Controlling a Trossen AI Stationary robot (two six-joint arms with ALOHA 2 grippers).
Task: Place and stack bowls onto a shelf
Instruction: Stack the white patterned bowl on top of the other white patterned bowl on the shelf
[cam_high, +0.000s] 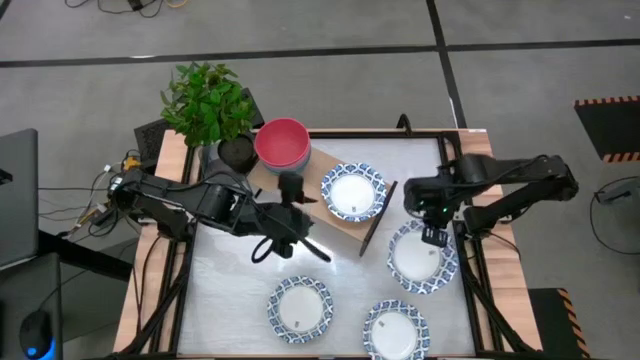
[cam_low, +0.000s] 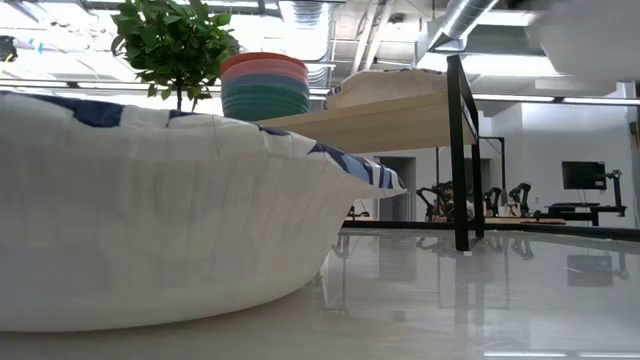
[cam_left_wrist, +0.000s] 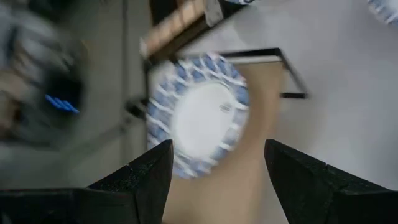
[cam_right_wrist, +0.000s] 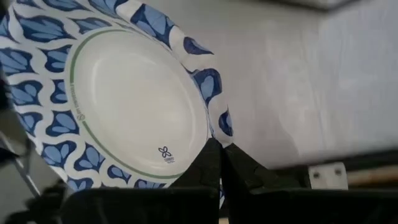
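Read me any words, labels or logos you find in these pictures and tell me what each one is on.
Nothing can be read.
White paper bowl with blue patterned rim, pinched at its rim by the right pincer: small dark flower-like logo with tiny print below, and faint lettering along the green ring, all too small.
Same kind of bowl on the wooden shelf: blurred mark.

One bowl (cam_high: 353, 192) and a stack (cam_high: 282, 143) on the shelf (cam_high: 340, 226)
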